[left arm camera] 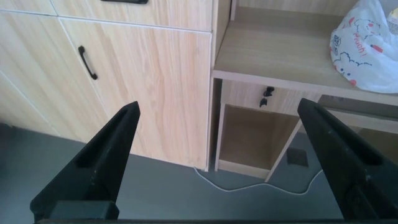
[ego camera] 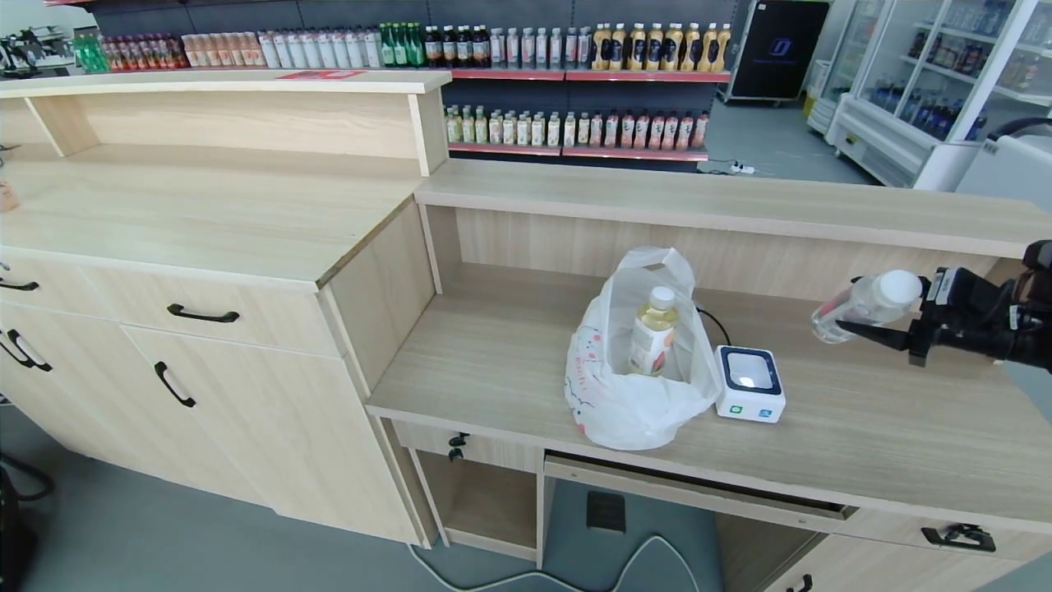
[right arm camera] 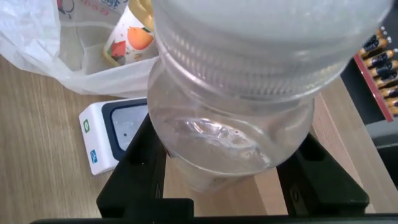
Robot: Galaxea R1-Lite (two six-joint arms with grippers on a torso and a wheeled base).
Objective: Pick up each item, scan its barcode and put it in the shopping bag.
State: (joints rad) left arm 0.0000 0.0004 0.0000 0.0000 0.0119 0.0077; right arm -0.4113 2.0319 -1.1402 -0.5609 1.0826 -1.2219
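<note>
Light wood counter (ego camera: 509, 362), low section right of a taller cabinet block. White plastic shopping bag (ego camera: 612, 403) stands open near mid-counter, printed side facing left. Right gripper (right arm camera: 227, 149) is at the right side, above the counter, jaws clenched on a clear bottle (ego camera: 859, 306) with a white cap. The bottle lies roughly level, cap toward the wrist, off the surface and right of the scanner. White barcode scanner (ego camera: 749, 383) with a dark window sits just right of the bag, its cable running behind. Juice bottle (ego camera: 653, 333) with a white label stands upright inside the bag. Left gripper (left arm camera: 219, 109) hangs low in front of the cabinet doors (left arm camera: 149, 81), jaws released and spread wide, nothing between them.
</note>
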